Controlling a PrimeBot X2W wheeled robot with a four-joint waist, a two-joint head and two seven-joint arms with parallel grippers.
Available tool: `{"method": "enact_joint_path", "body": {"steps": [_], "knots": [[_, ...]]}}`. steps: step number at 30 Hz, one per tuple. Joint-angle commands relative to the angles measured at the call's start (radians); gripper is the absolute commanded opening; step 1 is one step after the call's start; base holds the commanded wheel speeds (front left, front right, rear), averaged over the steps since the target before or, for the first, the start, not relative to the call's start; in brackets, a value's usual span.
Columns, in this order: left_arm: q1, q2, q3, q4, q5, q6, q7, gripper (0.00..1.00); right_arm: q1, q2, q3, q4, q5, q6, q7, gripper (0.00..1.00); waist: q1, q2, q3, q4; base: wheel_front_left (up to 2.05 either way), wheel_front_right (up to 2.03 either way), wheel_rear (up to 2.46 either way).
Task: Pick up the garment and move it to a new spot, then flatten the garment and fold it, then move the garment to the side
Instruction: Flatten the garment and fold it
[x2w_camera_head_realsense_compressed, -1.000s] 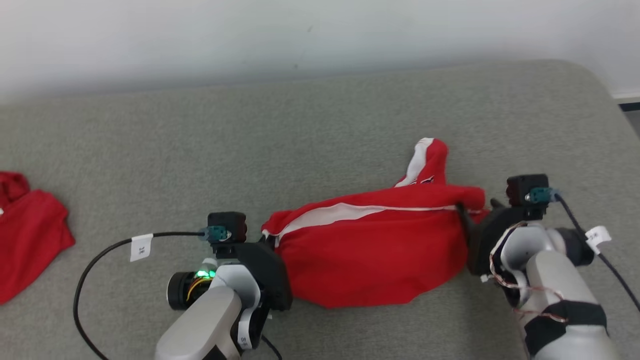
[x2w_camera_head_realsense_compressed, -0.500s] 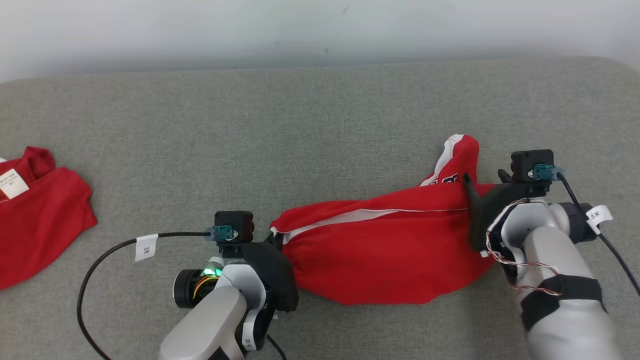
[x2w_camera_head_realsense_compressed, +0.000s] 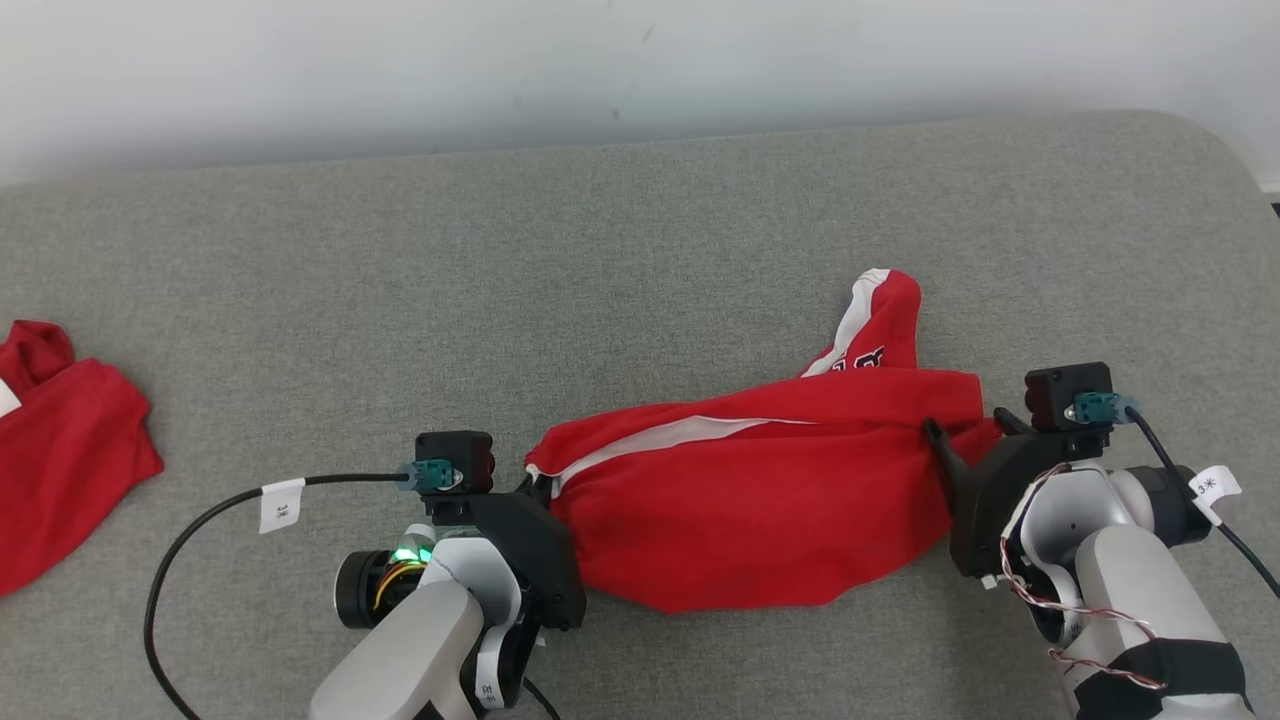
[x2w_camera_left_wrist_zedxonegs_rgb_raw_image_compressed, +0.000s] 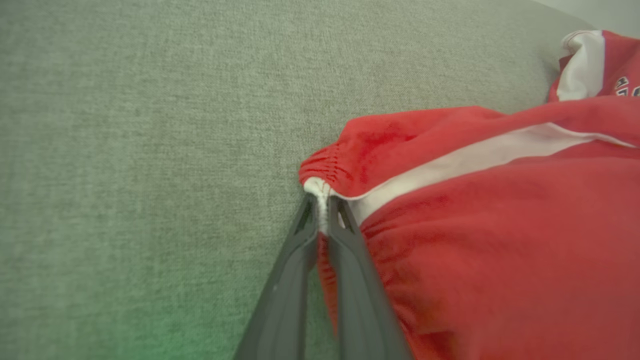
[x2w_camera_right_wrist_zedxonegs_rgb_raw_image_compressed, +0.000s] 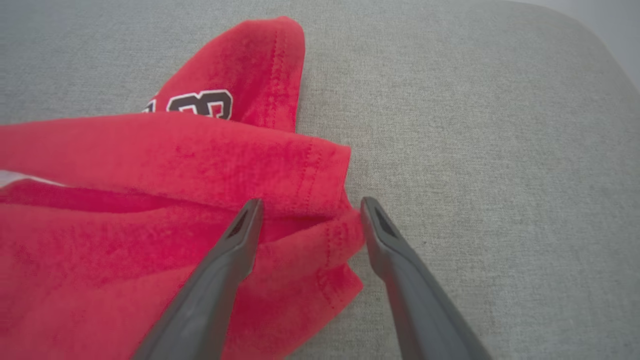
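A red soft garment with a white side stripe (x2w_camera_head_realsense_compressed: 760, 510) lies bunched toward 5 o'clock on the grey fabric-covered tabletop (x2w_camera_head_realsense_compressed: 400, 280). The left gripper (x2w_camera_left_wrist_zedxonegs_rgb_raw_image_compressed: 322, 210) has its jaws closed on the gathered corner at the garment's 9 o'clock end. The right gripper (x2w_camera_right_wrist_zedxonegs_rgb_raw_image_compressed: 311, 202) holds its jaws wide apart around the hem at 3 o'clock, not pinching it. I think the flattening is only beginning, and the folding and the move aside remain. Whether this is already the new spot, I cannot say.
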Motion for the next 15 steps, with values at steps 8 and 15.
{"method": "enact_joint_path", "body": {"steps": [8,15], "knots": [[-0.003,0.010,-0.009,-0.006,-0.006,0.003,0.007,0.00,0.001,0.013,-0.005,-0.039,0.043,0.001,0.020,0.00,0.0001,-0.0001,0.011,0.014,0.00,0.00,0.00],[0.000,0.010,-0.010,-0.009,-0.010,0.002,-0.004,0.00,-0.021,0.018,-0.002,-0.080,0.103,0.001,-0.029,0.00,0.0001,-0.0001,0.002,0.020,0.00,0.00,0.00]]}}
